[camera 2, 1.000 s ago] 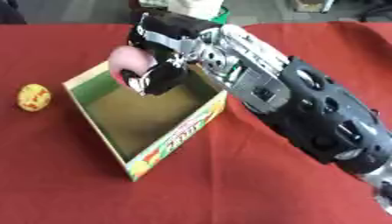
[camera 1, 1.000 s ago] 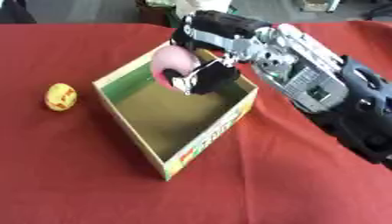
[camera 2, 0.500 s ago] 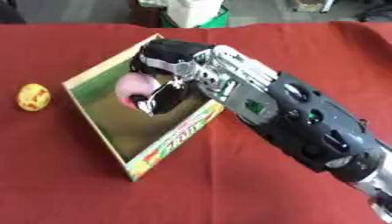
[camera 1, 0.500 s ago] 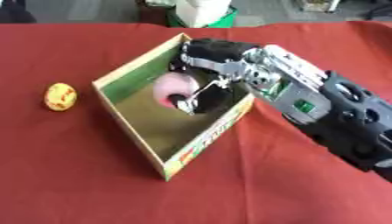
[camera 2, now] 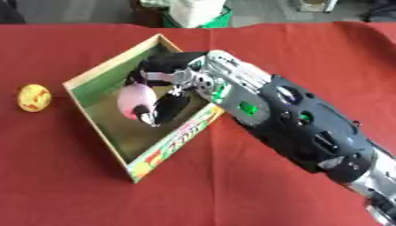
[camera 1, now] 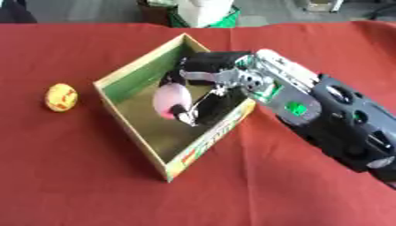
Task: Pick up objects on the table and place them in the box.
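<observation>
An open cardboard box (camera 1: 131, 73) with green-lined walls sits on the red cloth, turned like a diamond. My right hand (camera 1: 203, 84) reaches down into it from the right, fingers curled round a pink ball (camera 1: 170, 100) held low inside the box. A yellow ball with red marks (camera 1: 61, 97) lies on the cloth left of the box. My left hand shows in neither view.
The red tablecloth (camera 1: 93, 185) spreads on all sides of the box. A white and green container (camera 1: 203, 12) stands beyond the table's far edge. My right forearm (camera 1: 340, 128) crosses the cloth to the right of the box.
My right hand has come down from above the box's far corner into the box, carrying the pink ball lower and nearer the floor of the box.
</observation>
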Controlling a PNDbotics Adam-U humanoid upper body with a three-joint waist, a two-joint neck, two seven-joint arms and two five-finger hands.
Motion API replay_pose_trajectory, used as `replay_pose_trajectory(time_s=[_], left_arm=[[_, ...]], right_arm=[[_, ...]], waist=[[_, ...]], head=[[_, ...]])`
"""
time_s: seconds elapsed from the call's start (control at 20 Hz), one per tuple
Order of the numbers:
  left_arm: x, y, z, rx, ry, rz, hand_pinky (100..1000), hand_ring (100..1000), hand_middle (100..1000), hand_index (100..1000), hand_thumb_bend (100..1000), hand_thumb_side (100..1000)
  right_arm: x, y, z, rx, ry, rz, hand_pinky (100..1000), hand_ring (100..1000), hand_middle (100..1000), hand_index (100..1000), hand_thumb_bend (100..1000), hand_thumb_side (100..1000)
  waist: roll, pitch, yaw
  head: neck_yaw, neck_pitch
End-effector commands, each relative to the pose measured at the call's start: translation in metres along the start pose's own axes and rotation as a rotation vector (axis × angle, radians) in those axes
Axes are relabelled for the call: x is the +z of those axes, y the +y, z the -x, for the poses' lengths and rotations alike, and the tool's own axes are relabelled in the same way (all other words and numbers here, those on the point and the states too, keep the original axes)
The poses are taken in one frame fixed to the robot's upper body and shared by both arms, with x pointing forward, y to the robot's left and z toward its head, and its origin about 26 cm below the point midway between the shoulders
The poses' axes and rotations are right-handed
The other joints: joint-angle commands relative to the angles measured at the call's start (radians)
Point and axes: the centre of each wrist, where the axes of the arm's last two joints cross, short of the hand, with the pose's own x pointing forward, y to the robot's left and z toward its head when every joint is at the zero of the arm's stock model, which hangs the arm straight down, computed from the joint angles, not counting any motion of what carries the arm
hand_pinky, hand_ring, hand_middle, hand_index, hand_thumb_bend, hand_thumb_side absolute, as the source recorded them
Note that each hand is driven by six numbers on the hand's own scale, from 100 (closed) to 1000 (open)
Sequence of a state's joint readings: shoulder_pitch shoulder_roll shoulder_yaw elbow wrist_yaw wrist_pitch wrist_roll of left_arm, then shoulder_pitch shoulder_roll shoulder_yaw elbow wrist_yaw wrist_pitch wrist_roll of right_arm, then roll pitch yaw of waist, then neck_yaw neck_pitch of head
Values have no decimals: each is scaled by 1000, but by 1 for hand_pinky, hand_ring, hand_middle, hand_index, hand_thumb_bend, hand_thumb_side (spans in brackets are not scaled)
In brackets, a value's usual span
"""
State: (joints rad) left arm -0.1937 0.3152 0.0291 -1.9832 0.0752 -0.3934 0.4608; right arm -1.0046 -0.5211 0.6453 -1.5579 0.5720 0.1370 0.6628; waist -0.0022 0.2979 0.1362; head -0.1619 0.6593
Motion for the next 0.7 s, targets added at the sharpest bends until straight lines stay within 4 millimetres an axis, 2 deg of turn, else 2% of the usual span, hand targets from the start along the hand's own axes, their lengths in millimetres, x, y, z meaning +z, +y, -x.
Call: replay_pose_trajectory(time_s=[0.05,0.15,0.45,0.6,0.7], left_arm=[[-4,-1,-5,10,-18,8,652,647,745,766,100,913],[-4,-1,-5,11,-16,8,652,647,746,766,100,914],[-3,-2,-4,13,-11,7,652,647,745,766,100,913],[-2,-2,-4,13,-8,6,652,646,746,766,100,915],[-2,-2,-4,12,-8,5,652,646,746,766,100,914]], right_arm=[[3,-15,3,17,18,20,792,834,747,945,208,461],[0,-16,5,15,29,13,796,839,754,954,277,467],[-7,-16,17,-4,64,-10,818,867,785,984,365,463],[-3,-20,21,-29,67,17,823,865,782,985,405,468],[6,-28,21,-62,59,75,828,858,773,981,441,483]], waist=[[2,-18,0],[2,-19,0],[4,-18,2],[4,-17,1],[5,-16,-1]], head=[[-4,2],[-4,3],[-5,3],[-2,3],[0,3]])
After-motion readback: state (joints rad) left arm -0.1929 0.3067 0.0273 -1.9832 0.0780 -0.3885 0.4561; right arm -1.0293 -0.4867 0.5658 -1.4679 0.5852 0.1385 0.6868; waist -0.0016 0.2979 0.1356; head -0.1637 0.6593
